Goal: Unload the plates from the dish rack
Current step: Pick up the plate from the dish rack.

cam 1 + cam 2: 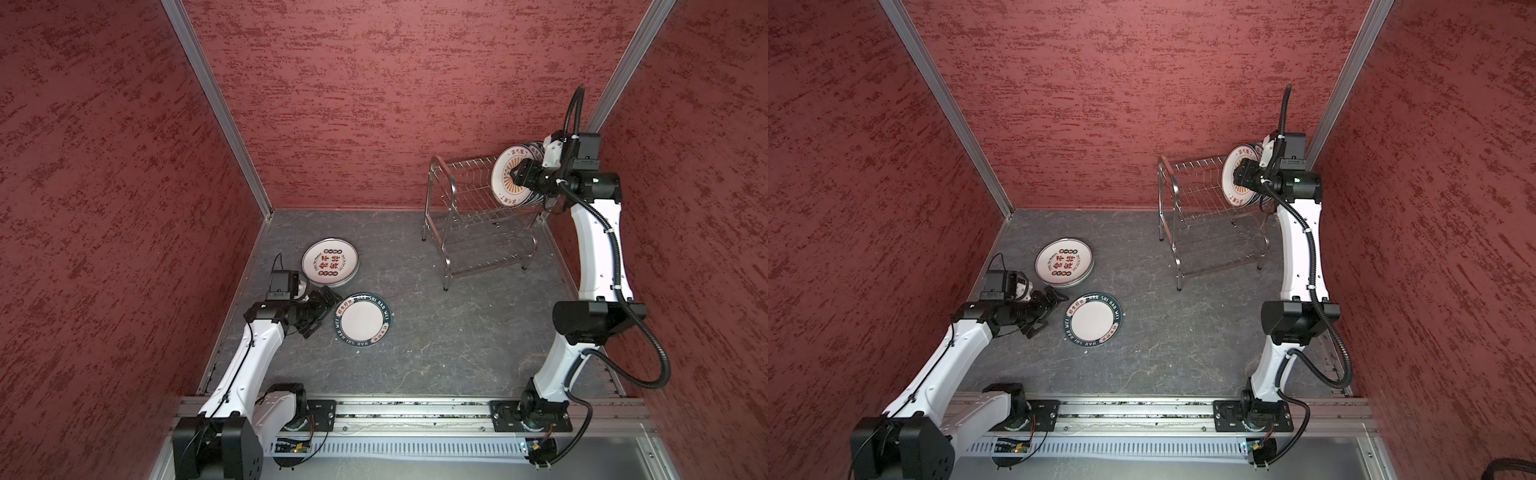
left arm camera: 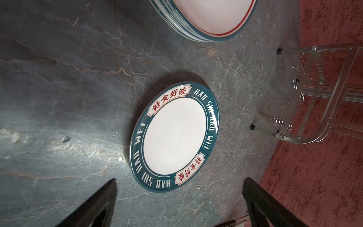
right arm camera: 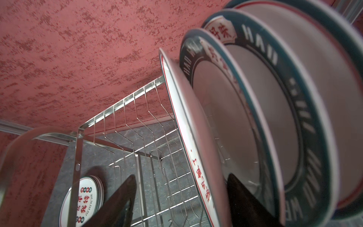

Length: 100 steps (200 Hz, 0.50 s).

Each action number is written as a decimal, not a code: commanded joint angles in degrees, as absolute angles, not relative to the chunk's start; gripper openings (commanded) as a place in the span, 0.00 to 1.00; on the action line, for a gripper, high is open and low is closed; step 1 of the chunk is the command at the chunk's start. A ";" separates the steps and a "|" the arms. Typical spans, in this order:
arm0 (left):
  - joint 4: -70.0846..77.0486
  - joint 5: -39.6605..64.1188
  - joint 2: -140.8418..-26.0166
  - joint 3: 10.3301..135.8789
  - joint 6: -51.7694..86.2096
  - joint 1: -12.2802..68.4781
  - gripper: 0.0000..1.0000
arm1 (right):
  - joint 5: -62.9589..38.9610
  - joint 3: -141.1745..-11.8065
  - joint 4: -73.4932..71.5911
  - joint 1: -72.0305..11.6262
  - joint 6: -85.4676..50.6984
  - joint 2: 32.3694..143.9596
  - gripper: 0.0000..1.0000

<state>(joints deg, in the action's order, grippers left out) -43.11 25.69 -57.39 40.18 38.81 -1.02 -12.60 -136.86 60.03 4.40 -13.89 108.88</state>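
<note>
The right tool (image 3: 181,176) straddles the sunburst plate (image 3: 188,121) at its rim, jaws apart, unclamped. On the table (image 1: 436,353), the dish rack (image 1: 465,195) holds the upright plates (image 3: 275,118) at its right end. The left tool (image 2: 180,179) gapes beside a flat teal-rimmed plate (image 2: 174,135).

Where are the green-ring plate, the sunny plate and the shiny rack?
Green-ring plate (image 1: 362,319): in a top view, white middle.
Sunny plate (image 1: 503,176): in a top view, printed face.
Shiny rack (image 1: 469,183): in a top view, wire shelf.

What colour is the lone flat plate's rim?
Round white plate: dark teal rim, white lettering; left wrist view.
</note>
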 commanded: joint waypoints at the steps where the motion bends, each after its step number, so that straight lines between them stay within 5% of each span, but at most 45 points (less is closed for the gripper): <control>1: -42.21 26.45 -56.33 41.74 39.37 -1.27 1.00 | -11.43 -136.36 59.72 4.80 -11.58 109.02 0.65; 100: -42.90 23.76 -55.96 42.65 40.52 -0.38 0.99 | -9.12 -134.21 58.37 4.72 -9.21 109.95 0.40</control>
<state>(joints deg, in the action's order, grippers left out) -43.05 25.12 -56.97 42.11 40.27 -0.86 -9.82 -134.63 59.81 4.60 -10.87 108.88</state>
